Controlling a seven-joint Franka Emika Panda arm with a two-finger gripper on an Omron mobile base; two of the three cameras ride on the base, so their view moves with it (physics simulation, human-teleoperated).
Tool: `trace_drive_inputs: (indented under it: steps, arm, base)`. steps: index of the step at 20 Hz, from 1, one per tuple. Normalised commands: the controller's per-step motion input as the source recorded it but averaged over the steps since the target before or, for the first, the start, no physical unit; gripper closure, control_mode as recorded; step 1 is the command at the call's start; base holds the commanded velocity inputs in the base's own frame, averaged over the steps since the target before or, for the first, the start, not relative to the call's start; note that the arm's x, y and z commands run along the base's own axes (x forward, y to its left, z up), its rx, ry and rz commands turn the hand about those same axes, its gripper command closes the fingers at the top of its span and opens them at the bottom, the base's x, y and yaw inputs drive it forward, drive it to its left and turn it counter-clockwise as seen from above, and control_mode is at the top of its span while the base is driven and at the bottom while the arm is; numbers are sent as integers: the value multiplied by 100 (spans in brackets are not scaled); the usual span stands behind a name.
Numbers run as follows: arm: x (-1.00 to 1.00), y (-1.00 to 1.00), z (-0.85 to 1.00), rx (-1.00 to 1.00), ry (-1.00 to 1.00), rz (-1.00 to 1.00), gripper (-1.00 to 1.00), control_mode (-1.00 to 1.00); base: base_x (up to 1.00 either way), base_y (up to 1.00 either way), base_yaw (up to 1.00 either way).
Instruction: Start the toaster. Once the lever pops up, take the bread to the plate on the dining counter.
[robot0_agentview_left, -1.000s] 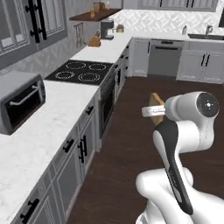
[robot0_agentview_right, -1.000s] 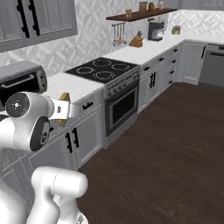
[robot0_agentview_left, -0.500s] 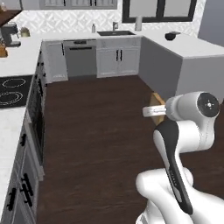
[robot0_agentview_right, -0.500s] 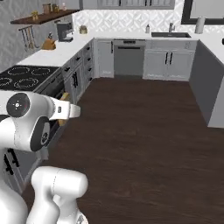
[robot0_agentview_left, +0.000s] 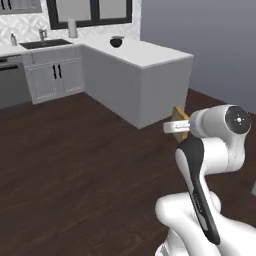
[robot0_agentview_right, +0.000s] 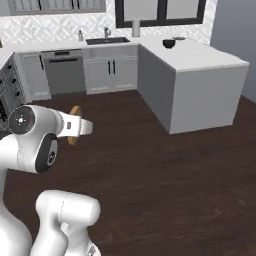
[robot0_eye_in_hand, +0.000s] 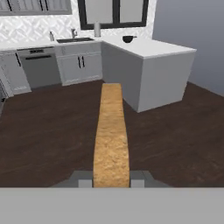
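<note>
One thin golden-tan bread slice with a darker brown crust, seen edge-on in the hand view, pinched between the two dark fingertips of the claw, narrowly parted, closed onto the slice's near edge. Carried in the air above the dark wood floor, well apart from the long white marble dining surface. In the left base view, slice's tan corner poking out beside the white arm's wrist. One dark bowl near the far edge of that surface. One sink with a faucet on the back worktop. One two-pane dark-framed window above.
</note>
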Motion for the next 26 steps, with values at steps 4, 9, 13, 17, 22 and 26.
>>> trace_drive_inputs:
  steps: [4,9,13,17,22,26]
  arm:
    - [0,0,0,0,0,0,100,100]
    - [0,0,0,0,0,0,100,100]
    - [0,0,0,0,0,0,100,100]
    - [0,0,0,0,0,0,100,100]
    - [0,0,0,0,0,0,100,100]
    - [0,0,0,0,0,0,100,100]
  base:
    - [79,0,-64]
    - [100,0,-53]
    - [100,0,-28]
    - [100,0,-9]
    - [100,0,-8]
    - [100,0,-4]
